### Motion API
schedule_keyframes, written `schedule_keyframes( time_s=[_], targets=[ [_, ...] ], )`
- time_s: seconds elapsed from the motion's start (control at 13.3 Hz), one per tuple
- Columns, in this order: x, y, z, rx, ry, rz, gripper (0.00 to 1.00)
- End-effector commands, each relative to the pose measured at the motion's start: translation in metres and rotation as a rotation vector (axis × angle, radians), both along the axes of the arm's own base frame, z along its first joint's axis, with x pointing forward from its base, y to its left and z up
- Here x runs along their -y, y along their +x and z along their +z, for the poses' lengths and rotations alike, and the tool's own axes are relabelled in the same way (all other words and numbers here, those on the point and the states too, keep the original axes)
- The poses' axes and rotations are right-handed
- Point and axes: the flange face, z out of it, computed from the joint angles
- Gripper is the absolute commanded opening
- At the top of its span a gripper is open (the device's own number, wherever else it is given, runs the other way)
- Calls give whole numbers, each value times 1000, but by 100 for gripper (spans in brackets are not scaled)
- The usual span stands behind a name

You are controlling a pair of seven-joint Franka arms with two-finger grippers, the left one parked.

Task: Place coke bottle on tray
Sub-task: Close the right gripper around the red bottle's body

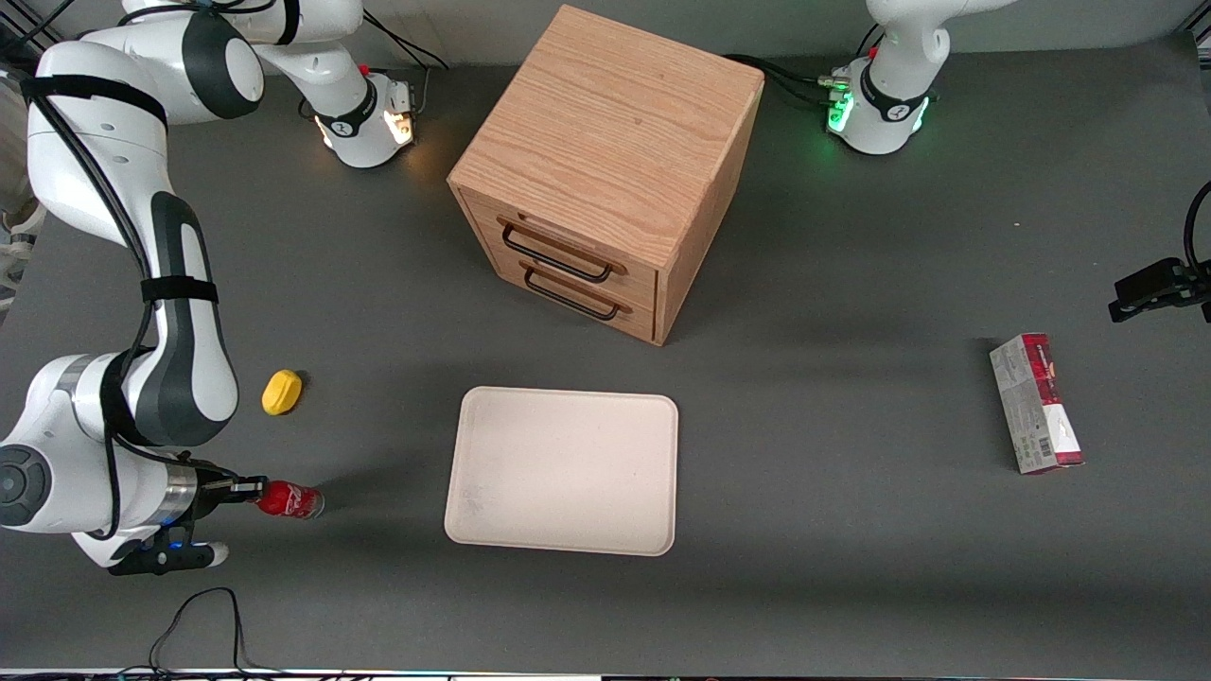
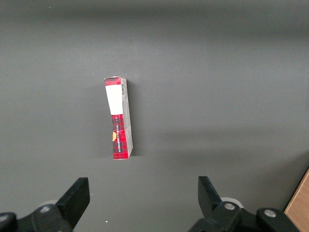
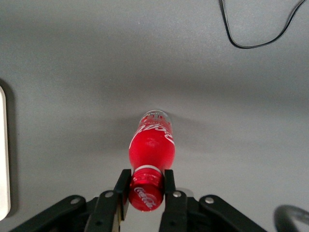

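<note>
The coke bottle (image 1: 291,499) is small, glossy red with white script, and is held above the table at the working arm's end. My gripper (image 1: 248,488) is shut on its red cap; the right wrist view shows both fingers (image 3: 170,185) pressed against the cap of the bottle (image 3: 151,147), its base pointing away from the gripper (image 3: 146,186). The cream tray (image 1: 564,470) lies flat beside the bottle, toward the middle of the table, with nothing on it. Its rim shows in the right wrist view (image 3: 4,159).
A yellow object (image 1: 282,392) lies farther from the front camera than the bottle. A wooden drawer cabinet (image 1: 605,170) stands farther back than the tray. A red-and-grey carton (image 1: 1035,403) lies toward the parked arm's end. A black cable (image 1: 194,619) lies near the table's front edge.
</note>
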Motion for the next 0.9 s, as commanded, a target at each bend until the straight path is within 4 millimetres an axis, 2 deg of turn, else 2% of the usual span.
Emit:
schedule_keyframes(
  time_s=[0.0, 0.08, 0.3, 0.45, 0.83],
  targets=[
    [-2, -2, 7, 10, -14, 17, 20],
    [-4, -3, 13, 12, -13, 16, 20],
    [-13, -16, 57, -20, -19, -10, 21],
    [-14, -31, 99, -32, -18, -25, 22],
    [-17, -91, 213, -103, -13, -30, 23]
  ],
)
